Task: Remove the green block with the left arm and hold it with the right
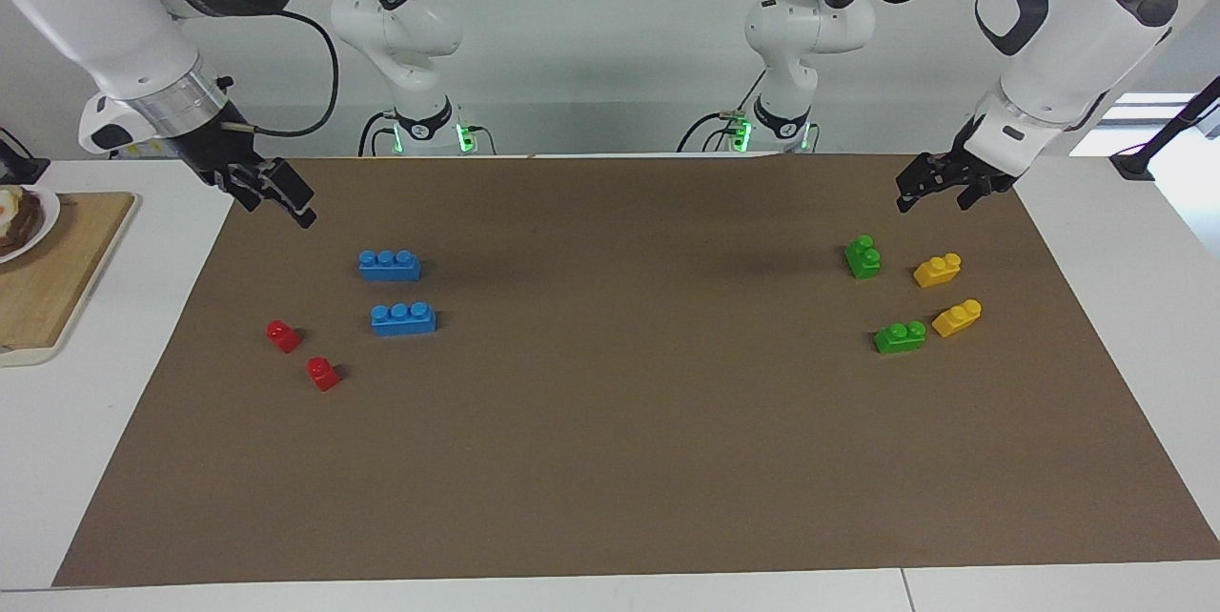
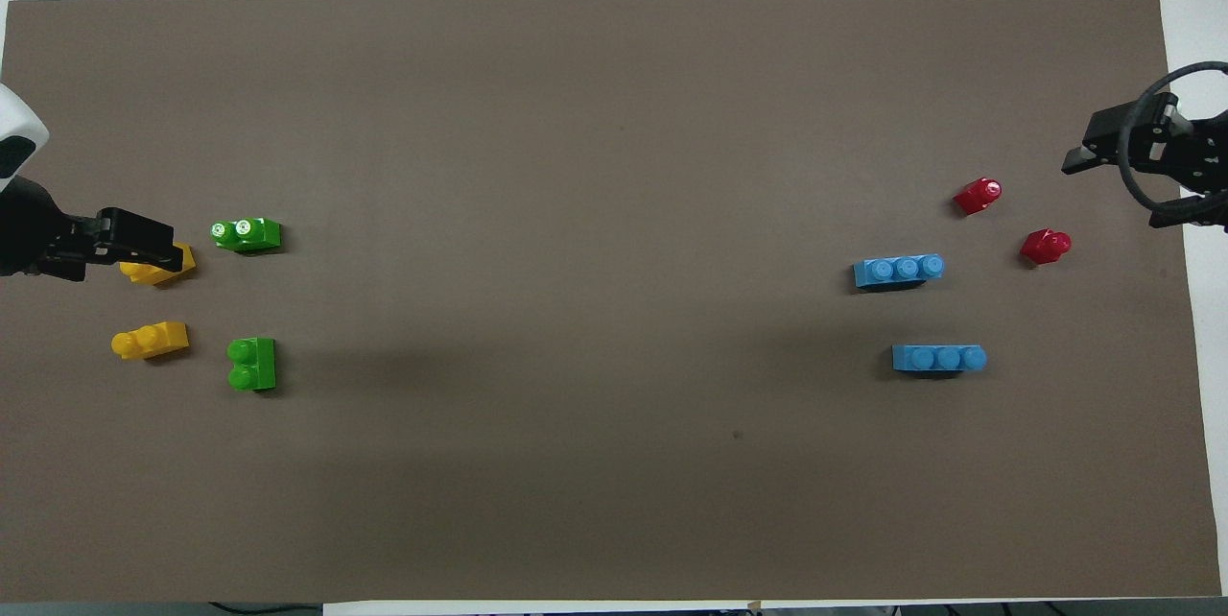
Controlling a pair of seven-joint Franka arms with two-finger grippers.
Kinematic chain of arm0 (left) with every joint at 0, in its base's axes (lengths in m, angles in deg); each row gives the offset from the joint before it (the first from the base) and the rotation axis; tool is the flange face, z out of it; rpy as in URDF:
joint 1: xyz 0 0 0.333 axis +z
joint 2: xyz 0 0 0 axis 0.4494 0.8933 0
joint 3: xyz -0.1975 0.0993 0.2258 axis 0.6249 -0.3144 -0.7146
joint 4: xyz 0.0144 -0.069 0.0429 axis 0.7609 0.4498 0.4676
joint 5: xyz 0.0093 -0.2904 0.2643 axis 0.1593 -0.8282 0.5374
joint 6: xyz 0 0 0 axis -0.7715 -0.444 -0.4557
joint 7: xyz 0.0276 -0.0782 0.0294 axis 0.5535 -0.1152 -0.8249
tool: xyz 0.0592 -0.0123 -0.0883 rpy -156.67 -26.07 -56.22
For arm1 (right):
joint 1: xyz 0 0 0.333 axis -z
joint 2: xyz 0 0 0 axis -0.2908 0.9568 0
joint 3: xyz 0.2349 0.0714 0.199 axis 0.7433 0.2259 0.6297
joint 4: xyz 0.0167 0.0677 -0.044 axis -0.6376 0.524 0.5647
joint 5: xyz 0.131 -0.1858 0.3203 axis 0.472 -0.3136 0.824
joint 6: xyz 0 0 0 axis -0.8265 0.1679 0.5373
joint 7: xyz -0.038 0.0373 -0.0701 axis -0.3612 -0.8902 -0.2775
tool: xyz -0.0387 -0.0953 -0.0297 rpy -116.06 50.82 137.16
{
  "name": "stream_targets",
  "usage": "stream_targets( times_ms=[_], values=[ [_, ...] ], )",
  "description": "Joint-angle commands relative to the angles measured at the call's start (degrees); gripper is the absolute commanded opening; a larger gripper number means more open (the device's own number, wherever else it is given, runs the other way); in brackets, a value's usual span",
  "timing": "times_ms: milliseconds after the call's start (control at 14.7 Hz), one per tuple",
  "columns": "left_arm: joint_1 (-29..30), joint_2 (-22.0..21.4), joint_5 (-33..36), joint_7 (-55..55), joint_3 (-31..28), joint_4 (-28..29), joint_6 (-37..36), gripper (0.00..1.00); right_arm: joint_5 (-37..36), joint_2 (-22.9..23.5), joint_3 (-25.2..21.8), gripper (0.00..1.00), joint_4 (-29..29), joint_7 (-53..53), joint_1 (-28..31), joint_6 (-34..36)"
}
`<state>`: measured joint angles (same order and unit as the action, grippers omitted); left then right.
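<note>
1. A brown mat (image 1: 610,459) covers most of the white table (image 1: 1144,240), and every brick lies on it.
2. Toward the left arm's end lie four two-stud bricks: two green and two yellow.
3. The first green block (image 1: 863,256) (image 2: 251,364) is the one nearer to the robots; it sits flat with its studs up, touching nothing.
4. The second green block (image 1: 900,336) (image 2: 247,234) lies farther from the robots, also free on the mat.
5. One yellow brick (image 1: 938,270) (image 2: 150,341) sits beside the first green block, toward the mat's edge; the other yellow brick (image 1: 957,317) (image 2: 161,268) sits just beside the second green block.
6. The left gripper (image 1: 939,189) (image 2: 134,247) hangs in the air above the mat at the left arm's end, clear of all four bricks. Its jaws stand spread and hold nothing. From above it covers part of the second yellow brick, though the facing view shows it raised well off the mat.
7. Toward the right arm's end lie two blue three-stud bricks (image 1: 390,265) (image 1: 403,318) and two small red bricks (image 1: 283,336) (image 1: 323,373).
8. The right gripper (image 1: 276,197) (image 2: 1132,184) is raised over the mat's edge at that end, apart from the red and blue bricks. Its jaws are spread wide and empty.
9. A wooden board (image 1: 48,278) lies on the table off the mat at the right arm's end, with a plate (image 1: 29,221) on it.
</note>
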<state>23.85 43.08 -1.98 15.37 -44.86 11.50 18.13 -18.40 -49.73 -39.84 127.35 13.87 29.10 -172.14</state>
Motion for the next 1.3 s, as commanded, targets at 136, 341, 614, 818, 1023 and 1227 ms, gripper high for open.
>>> stream_targets(
  times_ms=[136,341,614,818,1023,1227],
  values=[
    [0.2,-0.9,3.5,-0.6,1.7,-0.4,-0.6,1.0,-2.1,-1.5,0.6,1.0,-0.3,-9.2,0.1,3.2],
    [0.1,-0.8,4.2,-0.6,2.4,-2.4,-2.5,1.0,-2.0,-1.6,0.6,1.0,-0.2,-10.2,-1.5,3.7],
    [0.2,0.7,4.4,-0.6,3.6,-7.2,-6.5,1.0,-1.8,-2.0,0.4,1.0,-0.3,-10.0,-1.4,3.4],
    [0.2,0.7,4.4,-0.7,5.2,-7.3,-6.6,1.0,-1.7,-1.9,0.3,1.0,-1.4,-10.2,-1.1,3.6],
    [0.3,0.2,4.4,-0.6,5.4,-7.2,-6.3,1.0,-1.8,-2.0,0.4,1.0,-1.4,-10.3,-1.5,3.7],
    [1.3,-0.2,4.4,-0.4,5.2,-6.2,-5.5,1.0,-2.1,-2.0,0.5,1.0,-1.4,-10.1,-2.3,3.6]
  ],
)
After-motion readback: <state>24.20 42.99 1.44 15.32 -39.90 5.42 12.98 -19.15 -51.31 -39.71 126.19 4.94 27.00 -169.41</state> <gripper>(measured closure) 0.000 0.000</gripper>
